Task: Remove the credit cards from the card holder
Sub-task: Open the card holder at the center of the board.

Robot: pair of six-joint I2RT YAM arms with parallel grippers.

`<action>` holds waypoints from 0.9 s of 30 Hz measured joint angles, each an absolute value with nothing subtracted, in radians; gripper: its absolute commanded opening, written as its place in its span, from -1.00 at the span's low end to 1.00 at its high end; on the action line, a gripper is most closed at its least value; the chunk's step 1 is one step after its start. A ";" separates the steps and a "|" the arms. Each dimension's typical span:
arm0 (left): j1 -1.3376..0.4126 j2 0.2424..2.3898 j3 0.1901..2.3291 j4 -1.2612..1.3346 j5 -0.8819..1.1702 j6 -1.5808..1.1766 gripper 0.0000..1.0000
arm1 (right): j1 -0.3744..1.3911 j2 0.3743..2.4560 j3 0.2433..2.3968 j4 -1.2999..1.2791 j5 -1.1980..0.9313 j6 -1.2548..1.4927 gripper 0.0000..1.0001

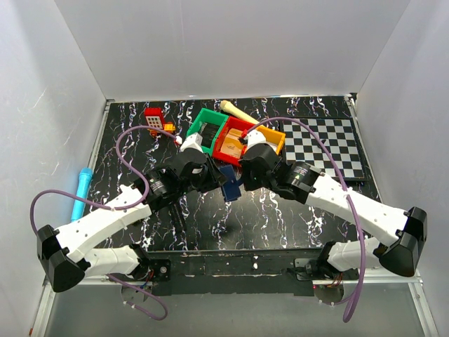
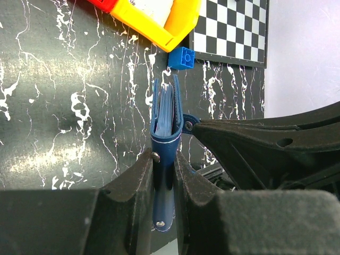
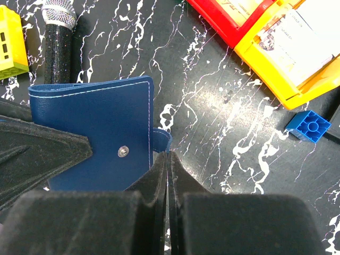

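Observation:
The card holder [image 1: 228,184] is a navy wallet held off the table between both grippers at mid-table. My left gripper [image 2: 163,156] is shut on its lower edge, and the holder stands edge-on between the fingers. Lighter blue-grey inside layers [image 2: 166,114] show at its top, slightly parted. I cannot make out single cards. My right gripper [image 3: 168,155] is shut on the small snap tab [image 3: 162,139] that sticks out from the holder's side. The holder's flat navy face [image 3: 95,127] with a metal stud fills the left of the right wrist view.
Green [image 1: 205,125], red [image 1: 231,137] and yellow [image 1: 270,138] bins stand just behind the grippers. A checkerboard [image 1: 326,144] lies at back right, with a small blue block [image 3: 308,126] near it. A microphone [image 3: 61,42] and a yellow toy [image 3: 11,37] lie to the left. A cyan microphone [image 1: 81,191] lies at the left edge.

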State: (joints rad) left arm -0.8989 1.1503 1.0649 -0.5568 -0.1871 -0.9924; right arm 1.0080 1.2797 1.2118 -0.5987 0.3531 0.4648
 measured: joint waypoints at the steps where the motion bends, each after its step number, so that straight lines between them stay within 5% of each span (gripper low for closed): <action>1: -0.899 1.150 1.065 -0.558 -0.187 -0.992 -1.00 | 1.008 1.279 1.212 -0.599 0.352 0.465 -0.97; 12: -0.899 1.112 0.974 -0.451 -0.140 -0.928 -1.00 | 0.939 1.234 1.160 -0.605 0.301 0.493 -0.97; 19: -0.885 0.974 0.823 -0.259 -0.037 -0.822 -1.00 | 0.909 1.161 1.129 -0.633 0.279 0.503 -0.10; 27: -0.828 0.830 0.683 -0.092 0.074 -0.739 -1.00 | 0.904 0.977 1.099 -0.596 0.191 0.470 0.09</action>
State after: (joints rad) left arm -0.8284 0.8303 0.6834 -0.0917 0.0742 -0.7391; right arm 0.9043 0.9768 1.0988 -0.5961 0.1913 0.4698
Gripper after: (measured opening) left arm 0.154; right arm 0.538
